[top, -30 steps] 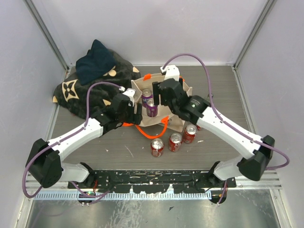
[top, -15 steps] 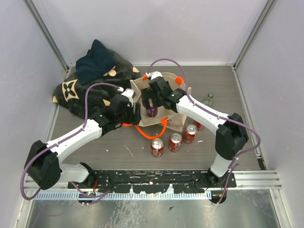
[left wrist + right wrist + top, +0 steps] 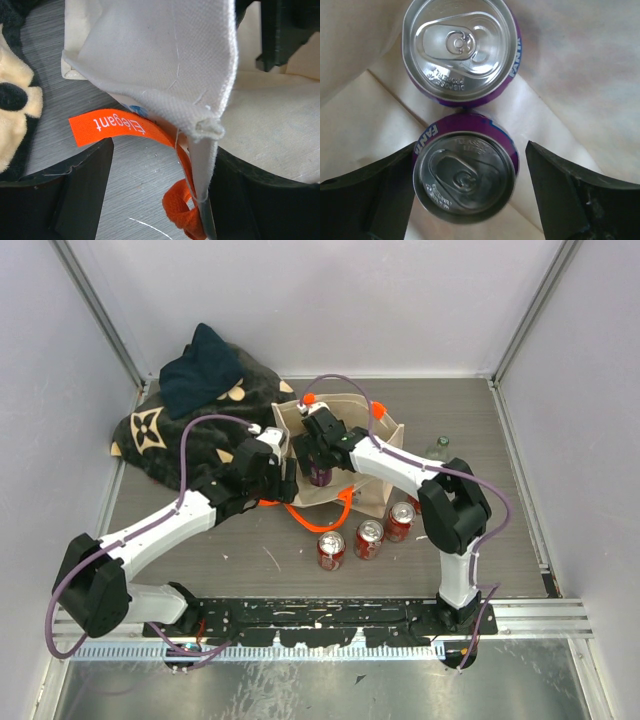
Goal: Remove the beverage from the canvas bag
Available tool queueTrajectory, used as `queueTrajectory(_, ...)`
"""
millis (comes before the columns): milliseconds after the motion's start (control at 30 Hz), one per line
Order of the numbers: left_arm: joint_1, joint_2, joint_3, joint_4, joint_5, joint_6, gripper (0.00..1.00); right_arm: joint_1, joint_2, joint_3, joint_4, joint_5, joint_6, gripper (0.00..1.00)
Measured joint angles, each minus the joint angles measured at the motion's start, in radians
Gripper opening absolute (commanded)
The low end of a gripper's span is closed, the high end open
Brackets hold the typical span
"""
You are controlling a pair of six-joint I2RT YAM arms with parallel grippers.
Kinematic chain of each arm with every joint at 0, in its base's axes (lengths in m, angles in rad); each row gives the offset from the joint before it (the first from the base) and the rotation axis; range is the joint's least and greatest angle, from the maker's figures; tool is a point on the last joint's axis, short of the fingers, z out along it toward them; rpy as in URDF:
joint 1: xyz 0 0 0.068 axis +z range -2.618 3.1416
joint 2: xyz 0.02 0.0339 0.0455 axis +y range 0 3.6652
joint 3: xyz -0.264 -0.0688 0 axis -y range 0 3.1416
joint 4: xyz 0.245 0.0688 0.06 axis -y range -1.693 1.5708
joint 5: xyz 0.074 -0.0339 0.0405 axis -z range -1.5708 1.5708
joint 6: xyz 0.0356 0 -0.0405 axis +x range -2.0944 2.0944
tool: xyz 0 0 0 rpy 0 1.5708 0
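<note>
The beige canvas bag (image 3: 372, 498) stands open mid-table with orange handles (image 3: 318, 515). Two purple Fanta cans stand upright inside. My right gripper (image 3: 470, 152) is down in the bag, open, its fingers either side of the nearer can (image 3: 465, 175); the left finger is at the can, the right one apart. The farther can (image 3: 460, 50) touches it. From above only one purple can (image 3: 319, 476) shows under the right gripper (image 3: 318, 452). My left gripper (image 3: 162, 165) is open at the bag's left rim (image 3: 165, 60), the wall lying against its right finger (image 3: 250, 190).
Three red cans (image 3: 369, 538) stand in front of the bag. A dark floral blanket (image 3: 170, 430) with a navy cloth (image 3: 200, 370) on it lies at the back left. A glass bottle (image 3: 437, 448) stands right of the bag. An orange label strap (image 3: 115, 125) hangs by the left gripper.
The right gripper has swung left and down into the bag and opened wider around the nearer purple can. The left arm has barely moved.
</note>
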Motion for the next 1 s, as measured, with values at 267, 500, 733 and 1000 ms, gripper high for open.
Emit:
queueTrajectory(267, 0.000, 0.025, 0.000, 0.000, 0.010, -0.003, 0.79, 0.001, 0.029, -0.003, 0.040, 0.016, 0.004, 0.01)
queueTrajectory(500, 0.000, 0.048, 0.003, 0.012, 0.013, -0.003, 0.79, 0.000, 0.008, -0.016, 0.040, 0.019, -0.008, 0.01)
queueTrajectory(733, 0.000, 0.079, 0.014, 0.028, 0.023, -0.008, 0.80, 0.005, -0.224, -0.035, -0.023, 0.037, -0.031, 0.01)
queueTrajectory(1000, 0.000, 0.091, 0.032, 0.031, 0.023, -0.003, 0.80, 0.027, -0.675, -0.043, -0.074, 0.227, -0.021, 0.01)
